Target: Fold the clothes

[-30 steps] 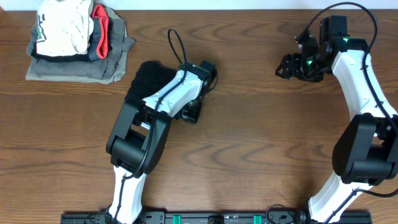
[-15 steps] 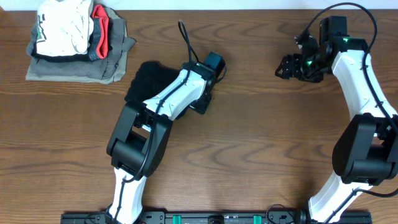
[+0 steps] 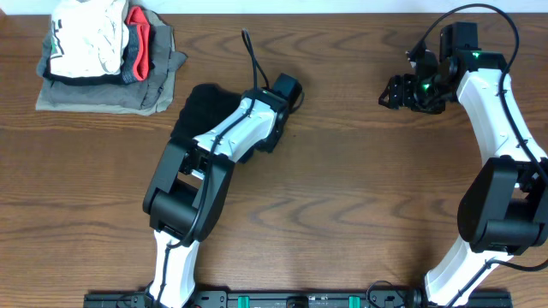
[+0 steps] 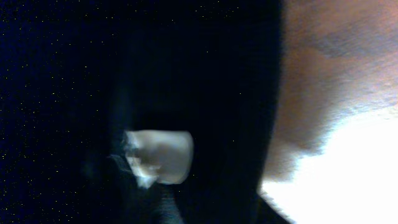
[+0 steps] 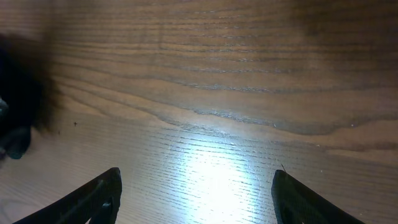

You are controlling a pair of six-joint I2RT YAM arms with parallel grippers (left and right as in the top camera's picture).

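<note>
Inventory, from my jaws outward.

1. Left gripper (image 3: 267, 142): low over the table (image 3: 342, 214), at the edge of the black T-shirt (image 3: 199, 106). My wrist view is mostly black blur, with one pale smeared patch (image 4: 158, 155) that I cannot identify. These jaws are closing, but I cannot tell whether they are pinching cloth yet.
2. Black T-shirt: a bunched mound just behind the left jaws, partly under my left forearm. In the wrist view its edge runs top to bottom, and bare wood (image 4: 336, 74) lies beyond it on one side.
3. Right gripper (image 5: 198, 198): jaws spread wide with nothing between them. Bare wood grain lies below and ahead, with glare straight ahead of the tips. A dark blur (image 5: 18, 93) sits at the far left of this view, but I cannot tell what it is.
4. Open room: a broad stretch of bare table separates the two grippers, which are well apart. More bare wood lies on the near side of both.
5. Stack of clothes, beyond the T-shirt and farthest from the left jaws:
   - A white garment with dark print (image 3: 86, 36) lies on top.
   - A red garment (image 3: 139, 34) sits beside it.
   - A grey-olive folded garment (image 3: 111, 92) lies beneath, its corner just beside the T-shirt's far edge. I cannot tell whether they touch.
</note>
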